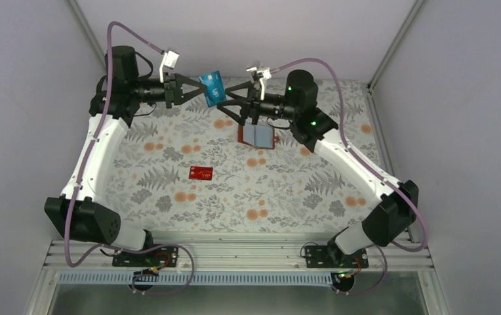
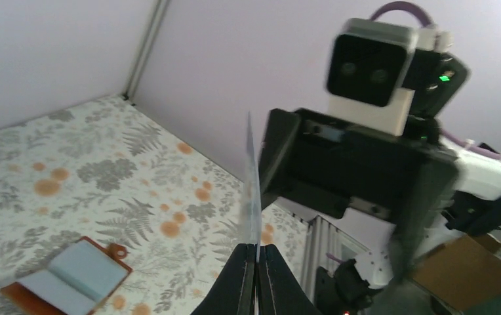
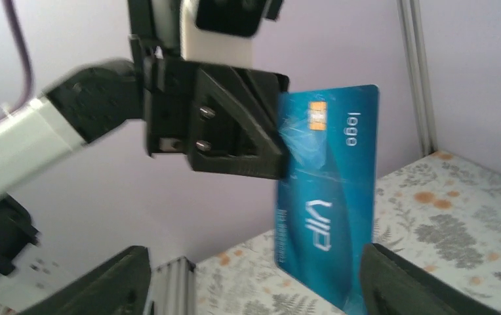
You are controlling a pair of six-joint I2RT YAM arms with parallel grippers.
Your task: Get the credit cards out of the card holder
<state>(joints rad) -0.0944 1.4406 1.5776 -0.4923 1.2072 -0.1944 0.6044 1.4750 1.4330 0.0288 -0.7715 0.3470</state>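
A blue credit card (image 1: 214,87) hangs in the air over the far middle of the table, and my left gripper (image 1: 203,90) is shut on its edge. The left wrist view shows this card edge-on (image 2: 253,190) rising from the closed left gripper (image 2: 258,248). In the right wrist view the card (image 3: 330,190) reads "VIP". My right gripper (image 3: 261,282) stands open facing it, one finger (image 3: 392,279) close to the card's lower corner. The brown card holder (image 1: 258,136) lies open on the table under the right gripper (image 1: 229,104); it also shows in the left wrist view (image 2: 71,279). A red credit card (image 1: 200,172) lies flat mid-table.
The floral tablecloth (image 1: 169,190) covers the table. Pale walls close off the back and both sides. An aluminium rail (image 1: 235,252) with both arm bases runs along the near edge.
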